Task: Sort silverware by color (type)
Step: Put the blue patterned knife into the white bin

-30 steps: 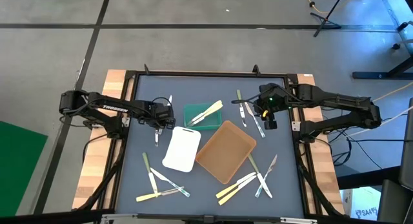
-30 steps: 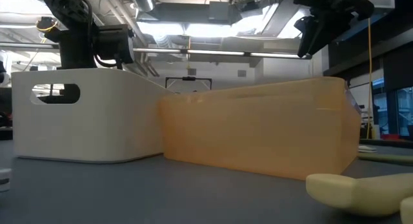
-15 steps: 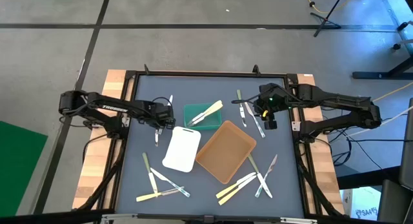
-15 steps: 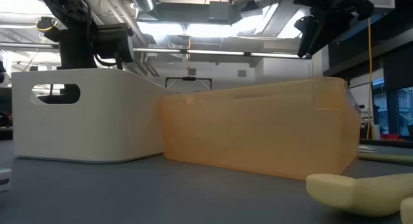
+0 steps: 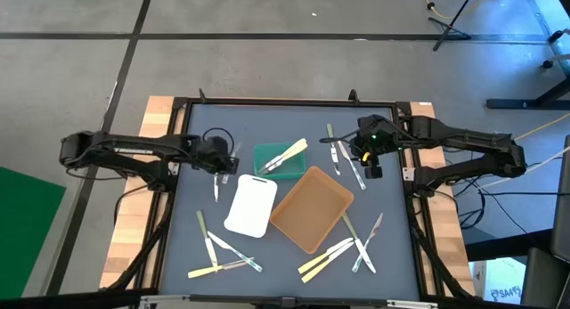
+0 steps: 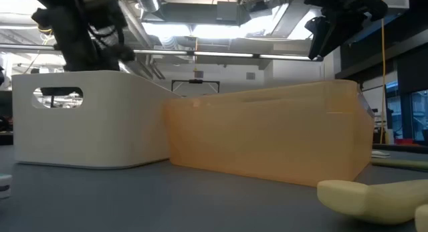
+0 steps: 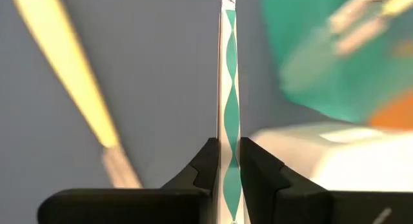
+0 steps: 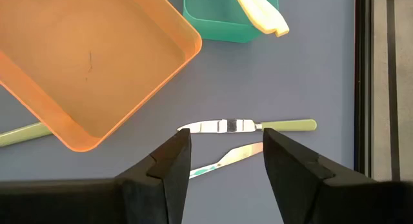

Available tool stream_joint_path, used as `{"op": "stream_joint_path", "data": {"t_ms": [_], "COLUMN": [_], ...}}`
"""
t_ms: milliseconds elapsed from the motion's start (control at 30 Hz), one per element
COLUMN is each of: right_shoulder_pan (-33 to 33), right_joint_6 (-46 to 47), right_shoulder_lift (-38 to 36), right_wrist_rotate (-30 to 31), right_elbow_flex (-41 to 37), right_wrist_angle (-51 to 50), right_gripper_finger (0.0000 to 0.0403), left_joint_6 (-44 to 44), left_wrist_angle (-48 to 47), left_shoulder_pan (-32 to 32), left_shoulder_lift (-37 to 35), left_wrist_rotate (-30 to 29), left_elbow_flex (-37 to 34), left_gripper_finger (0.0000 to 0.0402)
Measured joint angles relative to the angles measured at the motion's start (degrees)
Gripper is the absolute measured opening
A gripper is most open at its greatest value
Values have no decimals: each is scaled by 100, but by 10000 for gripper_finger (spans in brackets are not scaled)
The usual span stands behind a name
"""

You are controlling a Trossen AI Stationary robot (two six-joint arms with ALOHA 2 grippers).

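The left gripper [image 5: 230,162] is hovering just off the white tray's [image 5: 250,205] far left corner, and its jaws are pinching tight on a teal-and-white patterned utensil [image 7: 230,101], its thin handle standing up between the two dark fingers [image 7: 208,164]. In the left wrist view a pale cream handle [image 7: 61,75] is lying on the mat to one side, with the green tray [image 7: 322,62] blurred on the other.

The right gripper [image 5: 368,162] is hanging on the far right side of the brown tray [image 5: 312,207], jaws spread wide and gripping nothing. Looking down past its fingers [image 8: 169,161], a green-handled knife [image 8: 245,126] and a teal-and-white-handled knife [image 8: 227,158] are lying on the grey mat [image 5: 200,131] side by side, just off the brown tray's corner.

The green tray, touching the brown tray's far corner, is holding cream-yellow pieces [image 5: 287,154]. More silverware is scattered around: a cluster [image 5: 223,253] on the near left side of the white tray, and another cluster [image 5: 346,247] off the brown tray's near right side. In the low view a cream utensil end [image 6: 371,198] is lying close to the lens, in front of the brown tray's wall.
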Motion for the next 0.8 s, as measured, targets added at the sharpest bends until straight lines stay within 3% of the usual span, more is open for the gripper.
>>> {"op": "stream_joint_path", "data": {"t_ms": [200,367,800], "right_shoulder_pan": [0,2,1], "right_joint_6": [-1,0,-2], "right_shoulder_lift": [0,0,0], "right_wrist_rotate": [0,0,0], "right_elbow_flex": [0,0,0], "right_wrist_angle": [12,31,157], "right_gripper_finger": [179,179,179], "left_joint_6": [-203,-753,-2254], "left_wrist_angle": [566,1251,1826], "left_shoulder_pan": [-143,-634,-2566], "left_shoulder_lift": [-588,-668,-589], "left_wrist_rotate": [931,1430,1115], "left_elbow_flex": [0,0,2], "left_gripper_finger": [41,41,41]}}
